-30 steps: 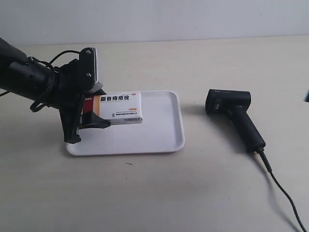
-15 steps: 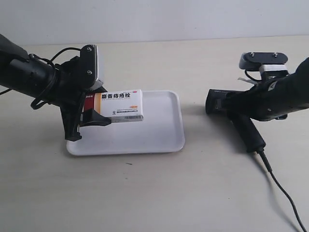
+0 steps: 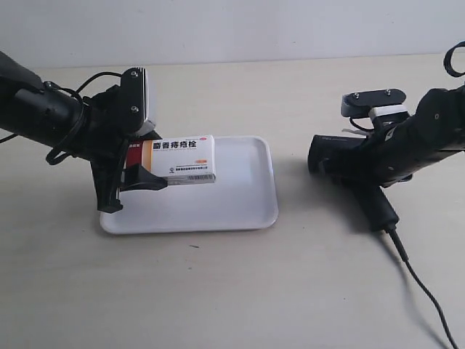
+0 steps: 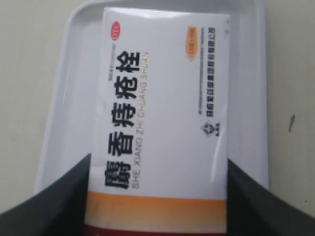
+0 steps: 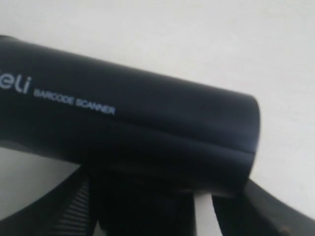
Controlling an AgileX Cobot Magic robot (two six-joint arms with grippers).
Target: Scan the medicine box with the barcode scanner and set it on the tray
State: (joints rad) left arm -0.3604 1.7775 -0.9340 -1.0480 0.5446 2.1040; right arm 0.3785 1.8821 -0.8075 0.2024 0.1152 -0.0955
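Note:
The white medicine box [image 3: 178, 160], with Chinese lettering and an orange and dark red stripe at one end, hangs just over the white tray [image 3: 243, 200]. My left gripper [image 3: 142, 173] is shut on its striped end. In the left wrist view the medicine box [image 4: 162, 98] fills the space between the two black fingers of the left gripper [image 4: 157, 169], with the tray [image 4: 66, 103] under it. The black barcode scanner [image 3: 333, 154] lies on the table. My right gripper [image 5: 167, 196] is closed on the barcode scanner [image 5: 147, 113] where the handle meets the head, with a strip of table showing beside one finger.
The scanner's black cable [image 3: 425, 294] runs from the handle's end towards the front right corner of the table. The tray's right half [image 3: 251, 171] is bare. The beige tabletop [image 3: 218, 291] stretches in front of the tray.
The right arm came in from the right and moved left and down over the scanner. The left arm lifted the box very slightly a second ago and has since held still.

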